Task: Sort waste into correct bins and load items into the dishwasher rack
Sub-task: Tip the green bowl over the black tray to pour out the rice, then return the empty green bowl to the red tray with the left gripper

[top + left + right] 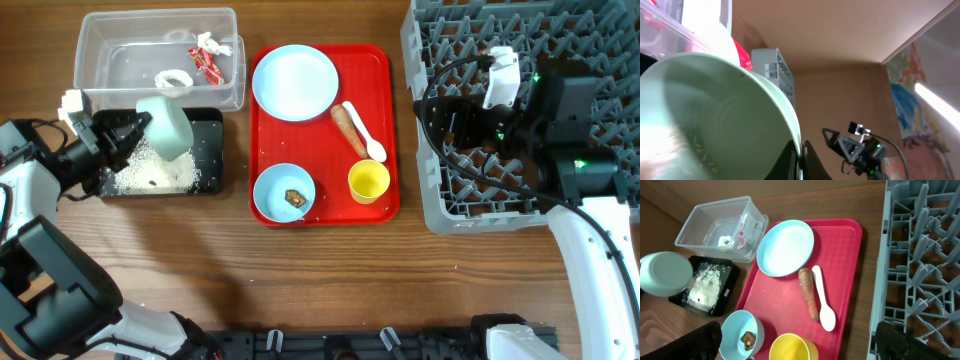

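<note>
So the left gripper [140,128] is clamped on the rim of the pale green bowl [165,125]. In the left wrist view you can see the two dark fingers [788,159] pinching the edge with the wall of the bowl between them, barely any gap. The bowl is tipped on its side, mouth facing roughly 9 o'clock toward the arm, hanging right over the black tray [208,150] at the 9 o'clock side of the table [330,280]. There's a pile of rice [150,176] on that tray, and a few grains are stuck inside the bowl down near its lower wall. The clear tub [110,45] sits just beside the black tray at its 12 o'clock, with the red-and-white wrapper [207,55] and a white scrap [175,78] in it. The right gripper [437,122] hovers over the rack [450,215] at 3 o'clock, spread wide and gripping nothing; in its own camera the fingertips [702,340] sit way out at both bottom corners. On the red tray [375,70] in the middle there's the plate [295,82] at 11 o'clock, and the carrot [347,128] and the spoon [365,135] lying side by side, touching or nearly so. The second bowl [275,185], with a brown bit [294,196] in it, is at 7 o'clock, and the yellow cup [368,181] is at 5 o'clock.
</note>
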Tool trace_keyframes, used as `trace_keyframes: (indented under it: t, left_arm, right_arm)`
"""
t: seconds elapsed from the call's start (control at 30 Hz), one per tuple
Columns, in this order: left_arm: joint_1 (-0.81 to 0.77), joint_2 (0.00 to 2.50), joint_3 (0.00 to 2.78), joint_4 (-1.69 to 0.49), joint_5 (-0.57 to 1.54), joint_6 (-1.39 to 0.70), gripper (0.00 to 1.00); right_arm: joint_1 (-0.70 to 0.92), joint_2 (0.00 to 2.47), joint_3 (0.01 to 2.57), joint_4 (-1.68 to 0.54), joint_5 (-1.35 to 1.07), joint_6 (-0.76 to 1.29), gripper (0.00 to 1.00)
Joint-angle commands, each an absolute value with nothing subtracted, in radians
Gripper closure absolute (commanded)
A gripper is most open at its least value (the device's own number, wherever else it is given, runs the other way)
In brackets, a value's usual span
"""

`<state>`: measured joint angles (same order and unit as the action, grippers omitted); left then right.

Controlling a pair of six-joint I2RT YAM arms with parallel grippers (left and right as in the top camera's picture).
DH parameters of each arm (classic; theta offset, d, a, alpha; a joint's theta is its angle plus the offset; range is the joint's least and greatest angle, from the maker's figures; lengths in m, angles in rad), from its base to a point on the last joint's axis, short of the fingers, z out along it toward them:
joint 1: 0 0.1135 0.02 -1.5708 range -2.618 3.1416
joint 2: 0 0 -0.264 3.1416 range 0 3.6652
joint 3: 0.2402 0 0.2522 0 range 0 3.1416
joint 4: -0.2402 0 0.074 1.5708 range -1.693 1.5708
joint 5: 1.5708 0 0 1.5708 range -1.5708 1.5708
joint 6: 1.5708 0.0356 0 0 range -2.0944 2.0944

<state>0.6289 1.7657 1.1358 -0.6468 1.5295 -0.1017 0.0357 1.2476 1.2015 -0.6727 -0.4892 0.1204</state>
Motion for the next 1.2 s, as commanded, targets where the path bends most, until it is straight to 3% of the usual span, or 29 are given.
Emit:
trace_keyframes:
  t: [0.0, 0.33, 0.53, 0.67, 0.87, 1.17]
  left_arm:
    - [0.633, 1.772, 1.131, -0.596, 1.576, -0.239, 0.96]
    - [0.632, 1.772, 1.131, -0.537, 1.529, -0.3, 0.96]
    - [0.553, 1.749, 1.134, -0.464, 1.48, -0.308, 0.96]
    - [0.518, 1.721, 1.133, -0.391, 1.362, -0.525, 0.96]
    - [0.398, 1.607, 1.133, -0.362, 0.9, -0.547, 0.96]
    - [0.049, 1.447, 1.133, -0.42, 0.244, -0.517, 0.96]
  right_arm:
    - [0.036, 1.262, 1.222, -0.672, -0.487, 0.133, 0.0]
    - [0.036, 1.262, 1.222, -0.669, -0.487, 0.134, 0.0]
    - [0.036, 1.262, 1.222, -0.651, -0.487, 0.134, 0.0]
    - [0.036, 1.262, 1.222, -0.651, -0.487, 0.134, 0.0]
    - [0.036, 1.264, 1.222, -0.649, -0.487, 0.134, 0.0]
    - [0.036, 1.264, 1.222, -0.656, -0.487, 0.133, 0.0]
